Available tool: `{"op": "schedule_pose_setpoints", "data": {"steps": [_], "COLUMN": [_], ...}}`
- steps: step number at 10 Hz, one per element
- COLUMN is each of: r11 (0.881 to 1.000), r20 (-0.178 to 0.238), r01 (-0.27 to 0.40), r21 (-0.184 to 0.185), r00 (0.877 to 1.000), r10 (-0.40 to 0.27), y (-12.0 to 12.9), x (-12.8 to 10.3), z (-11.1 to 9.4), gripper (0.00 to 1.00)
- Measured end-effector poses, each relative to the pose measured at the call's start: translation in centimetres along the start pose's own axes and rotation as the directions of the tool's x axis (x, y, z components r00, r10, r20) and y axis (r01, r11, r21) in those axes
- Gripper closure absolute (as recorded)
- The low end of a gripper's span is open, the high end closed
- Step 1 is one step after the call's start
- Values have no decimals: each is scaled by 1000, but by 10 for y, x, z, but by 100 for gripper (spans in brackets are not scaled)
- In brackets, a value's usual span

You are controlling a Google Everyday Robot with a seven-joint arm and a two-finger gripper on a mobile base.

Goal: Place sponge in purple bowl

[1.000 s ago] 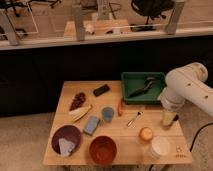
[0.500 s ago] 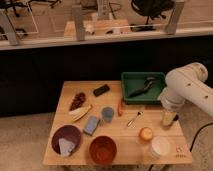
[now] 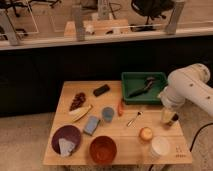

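1. The sponge (image 3: 91, 125) is laid flat on the worktop (image 3: 127, 139), just beside the upper right rim of the purple bowl (image 3: 62, 133) and outside it.
2. A pale scrap (image 3: 66, 146) is seen inside that bowl, and an orange-brown bowl (image 3: 103, 149) is set to its right.
3. A blue-grey cup (image 3: 107, 113) is stood just right of the sponge.
4. The claw (image 3: 169, 118) is seen released, with nothing grasped. It is pointed down over the worktop's right edge, near a green tray (image 3: 145, 75) and well apart from the sponge.
5. Small dark marks (image 3: 178, 150) at the near right corner cannot be read.
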Motion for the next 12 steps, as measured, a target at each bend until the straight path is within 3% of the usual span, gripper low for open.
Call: {"op": "schedule_pose_setpoints", "data": {"steps": [2, 4, 5, 7, 9, 10, 12], "r11": [999, 992, 985, 951, 915, 908, 909], "r20": [62, 118, 140, 176, 175, 175, 175], "r01": [38, 113, 155, 284, 382, 397, 396], "r21": [30, 65, 82, 122, 131, 133, 132], "r00": [997, 986, 976, 937, 899, 892, 893], "r10": [-40, -120, -165, -303, -400, -416, -414], "y": [-39, -86, -105, -142, -158, -160, -160], "x": [-13, -37, -50, -95, -121, -126, -125], "z": [24, 50, 62, 85, 99, 101, 101], "gripper": [20, 20, 20, 20, 20, 20, 20]}}
